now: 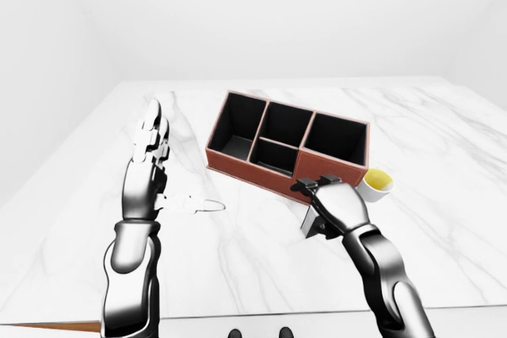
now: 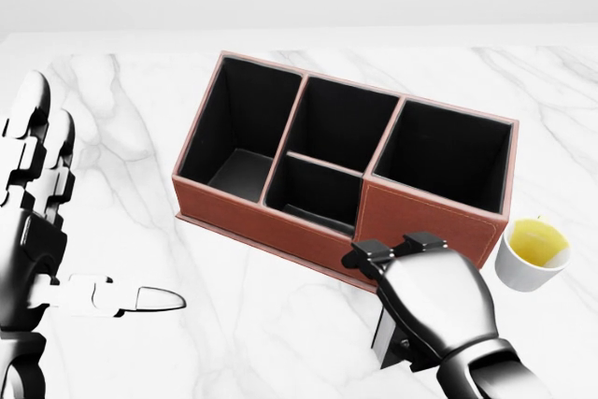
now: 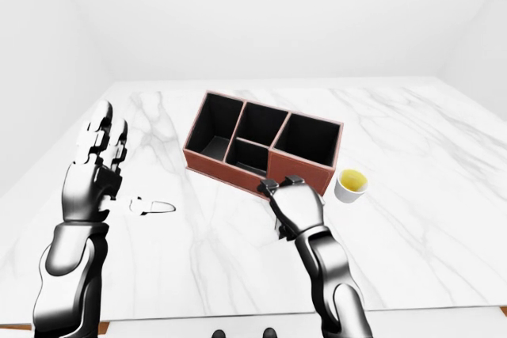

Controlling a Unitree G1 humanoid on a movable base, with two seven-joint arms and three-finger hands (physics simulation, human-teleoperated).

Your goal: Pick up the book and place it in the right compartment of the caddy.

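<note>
I see a white marble table (image 2: pixel 280 343) in a plain white room. In the middle of the head view sits one brown caddy (image 2: pixel 280 221) with four black boxes inside, all empty. One white cup (image 2: pixel 533 254) with yellow inside stands just right of it. My right hand (image 2: pixel 434 310) is low in the picture, curled down over one small dark thing, maybe the book (image 2: pixel 385 335); I cannot tell if I grip it. My left hand (image 2: pixel 37 221), far left, is wide open and holds nothing.
</note>
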